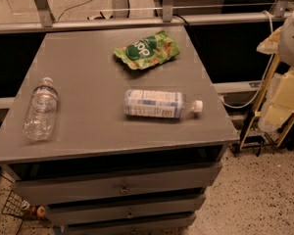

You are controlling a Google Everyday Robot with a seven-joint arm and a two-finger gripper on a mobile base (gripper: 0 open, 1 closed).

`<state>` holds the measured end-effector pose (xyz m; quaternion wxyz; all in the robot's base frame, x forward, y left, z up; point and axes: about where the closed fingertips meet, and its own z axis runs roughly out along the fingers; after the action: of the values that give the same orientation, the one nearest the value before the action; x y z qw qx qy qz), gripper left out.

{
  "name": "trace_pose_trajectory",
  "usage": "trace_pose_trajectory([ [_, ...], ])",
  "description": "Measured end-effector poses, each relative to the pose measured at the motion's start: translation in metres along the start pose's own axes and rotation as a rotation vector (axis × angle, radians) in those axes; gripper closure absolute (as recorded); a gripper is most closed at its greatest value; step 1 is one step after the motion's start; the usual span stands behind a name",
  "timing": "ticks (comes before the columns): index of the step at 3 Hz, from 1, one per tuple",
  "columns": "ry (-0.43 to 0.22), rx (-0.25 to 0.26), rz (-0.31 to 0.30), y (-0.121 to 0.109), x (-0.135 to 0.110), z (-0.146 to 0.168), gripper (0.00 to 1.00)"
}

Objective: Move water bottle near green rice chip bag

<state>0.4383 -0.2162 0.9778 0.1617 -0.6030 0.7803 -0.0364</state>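
Rolling is the main hazard. The water bottle (157, 104) lies on its side in the right half of the table (78, 58), cap pointing right, well apart from the green rice chip bag (147, 49) behind it. A glancing touch could send the round body toward the table's front edge, which is close. A grip on the smooth label might slip. Setting it down too hard could shove the light bag toward the far edge. The clear crinkled bottle (40, 110) at the left could be mistaken for the target. The gripper cannot be made out over the table. Only a pale rounded shape (293, 33) at the right border, perhaps part of the arm, sits high and off to the side. Whether the jaws are apart or together cannot be told.
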Motion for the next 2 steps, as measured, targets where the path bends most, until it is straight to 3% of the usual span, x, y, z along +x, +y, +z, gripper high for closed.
trace_pose_trajectory([
  [1, 0.000, 0.000, 0.000, 0.000, 0.000, 0.000, 0.00],
  [2, -0.069, 0.003, -0.008, -0.007, -0.009, 0.015, 0.00],
])
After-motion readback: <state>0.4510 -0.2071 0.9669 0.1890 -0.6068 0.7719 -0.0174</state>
